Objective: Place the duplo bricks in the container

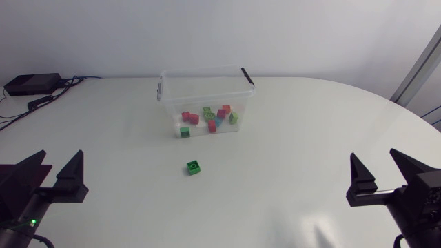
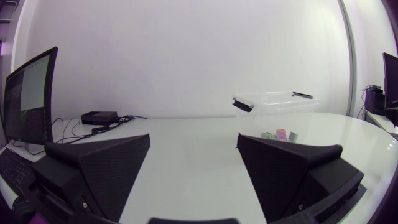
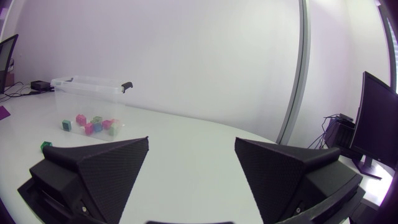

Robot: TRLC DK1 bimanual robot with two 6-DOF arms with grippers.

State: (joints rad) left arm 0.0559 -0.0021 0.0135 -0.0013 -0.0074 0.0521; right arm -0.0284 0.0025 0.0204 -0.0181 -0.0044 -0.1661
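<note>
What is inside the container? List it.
The clear container holds loose duplo bricks: pink, green, one blue. An exact count is hidden by overlap. One green brick lies outside it.

left tool (image 1: 60, 160): matte black, two broad wedge fingers (image 2: 106, 168), finely textured faces
right tool (image 1: 373, 160): matte black, same paired wedges
light (image 1: 31, 222): small green dot behind left tool

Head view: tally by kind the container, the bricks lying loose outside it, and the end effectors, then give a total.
container: 1
loose green brick: 1
end effectors: 2, left end effector and right end effector
total: 4
</note>
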